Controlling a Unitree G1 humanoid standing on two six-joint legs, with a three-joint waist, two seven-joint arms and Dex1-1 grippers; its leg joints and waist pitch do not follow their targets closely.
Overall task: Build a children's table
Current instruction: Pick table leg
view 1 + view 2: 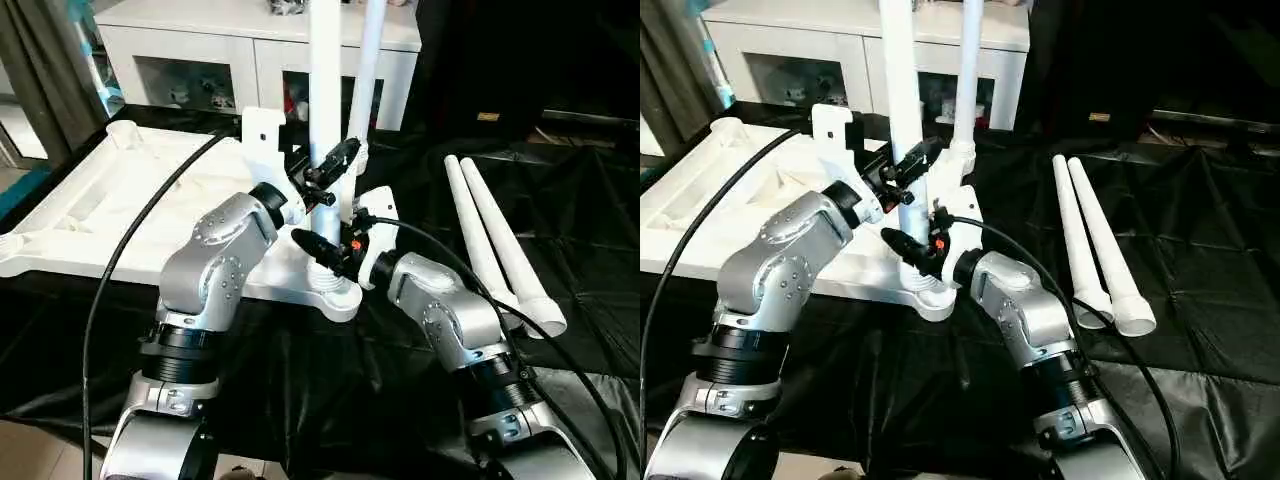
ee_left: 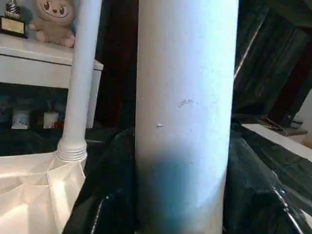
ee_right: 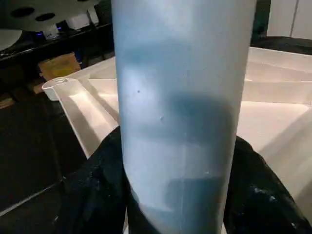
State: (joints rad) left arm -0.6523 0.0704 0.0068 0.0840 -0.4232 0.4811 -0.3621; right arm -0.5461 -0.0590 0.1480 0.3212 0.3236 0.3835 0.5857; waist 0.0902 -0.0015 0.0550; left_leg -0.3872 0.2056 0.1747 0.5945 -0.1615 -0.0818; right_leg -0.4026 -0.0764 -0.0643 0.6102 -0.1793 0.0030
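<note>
Both grippers, left gripper high and right gripper low, clamp the near leg upright in its corner socket of the upturned tabletop on the black cloth, apparently steadying it to seat home.

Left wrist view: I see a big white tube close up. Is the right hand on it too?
Observer: Yes. The right hand clasps the same near leg, just below the left hand.
Operator: Where does that leg end?
Observer: It stands upright in the near corner socket of the upturned tabletop.
Operator: Any legs left to fit?
Observer: Two loose legs lie side by side on the black cloth, on the robot's right.
</note>
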